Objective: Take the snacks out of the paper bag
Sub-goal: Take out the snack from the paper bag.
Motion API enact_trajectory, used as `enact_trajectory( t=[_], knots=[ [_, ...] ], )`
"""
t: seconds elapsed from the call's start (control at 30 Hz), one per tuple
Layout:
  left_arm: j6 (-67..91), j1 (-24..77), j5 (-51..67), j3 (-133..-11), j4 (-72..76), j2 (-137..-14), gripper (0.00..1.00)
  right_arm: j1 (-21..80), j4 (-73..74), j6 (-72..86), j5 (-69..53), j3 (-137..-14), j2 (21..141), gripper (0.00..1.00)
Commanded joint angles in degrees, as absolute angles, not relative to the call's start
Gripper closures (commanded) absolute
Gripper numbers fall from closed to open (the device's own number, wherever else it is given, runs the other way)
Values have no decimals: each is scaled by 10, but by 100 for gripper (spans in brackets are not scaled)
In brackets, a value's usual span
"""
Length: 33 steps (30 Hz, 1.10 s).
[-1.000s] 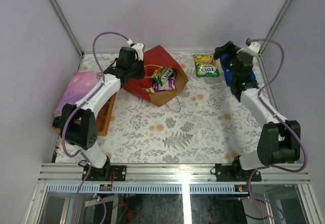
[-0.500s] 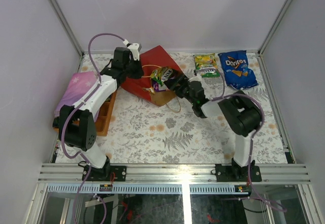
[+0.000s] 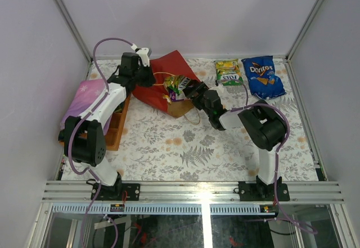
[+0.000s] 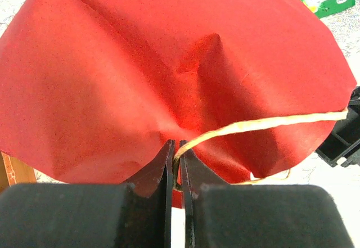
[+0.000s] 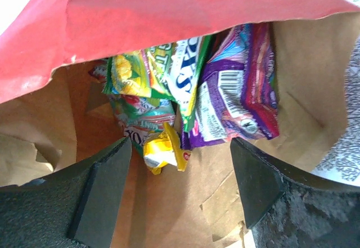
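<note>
The paper bag [image 3: 169, 79], red outside and brown inside, lies on its side with its mouth toward the right arm. My left gripper [image 3: 147, 78] is shut on its thin handle [image 4: 264, 123], pinched between the jaws [image 4: 175, 147]. My right gripper [image 3: 194, 93] is open at the bag's mouth, its fingers [image 5: 104, 194] apart over the brown inner wall. Inside lie snacks: a purple packet [image 5: 242, 85], a green-yellow one [image 5: 135, 73], a teal one [image 5: 143, 116] and a small yellow packet [image 5: 163, 149] between the fingertips, untouched. A blue Doritos bag [image 3: 263, 76] and a green packet [image 3: 228, 72] lie on the table.
A folded pink-purple cloth [image 3: 84, 99] rests on an orange-brown wooden tray [image 3: 115, 127] at the left edge. The floral tablecloth [image 3: 197, 147] covers the table. Grey walls close in the back and both sides.
My right arm swung from the far right corner to the bag's mouth, leaving the Doritos bag on the table; its jaws narrowed slightly. The left gripper shifted a little left with the handle.
</note>
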<state>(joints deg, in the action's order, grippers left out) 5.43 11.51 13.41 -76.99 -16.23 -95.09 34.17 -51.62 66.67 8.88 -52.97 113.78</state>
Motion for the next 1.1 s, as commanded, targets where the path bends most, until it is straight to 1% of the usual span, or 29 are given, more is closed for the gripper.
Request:
enact_trajectory(
  t=[0.0, 0.23, 0.43, 0.6, 0.87, 1.07],
  knots=[
    [54, 99, 132, -774, -142, -964, 96, 343, -494, 653, 155, -534, 1116, 22],
    [54, 95, 135, -771, -141, -960, 96, 343, -442, 636, 187, -560, 1125, 25],
    [54, 92, 136, -766, -140, -953, 96, 343, -436, 625, 204, -577, 1143, 26],
    [54, 91, 132, -764, -142, -949, 96, 343, -436, 637, 203, -590, 1168, 28],
    [53, 87, 127, -759, -142, -942, 96, 343, -401, 657, 208, -554, 1156, 31],
    [54, 87, 128, -760, -143, -944, 96, 343, -416, 668, 210, -531, 1159, 31]
  ],
)
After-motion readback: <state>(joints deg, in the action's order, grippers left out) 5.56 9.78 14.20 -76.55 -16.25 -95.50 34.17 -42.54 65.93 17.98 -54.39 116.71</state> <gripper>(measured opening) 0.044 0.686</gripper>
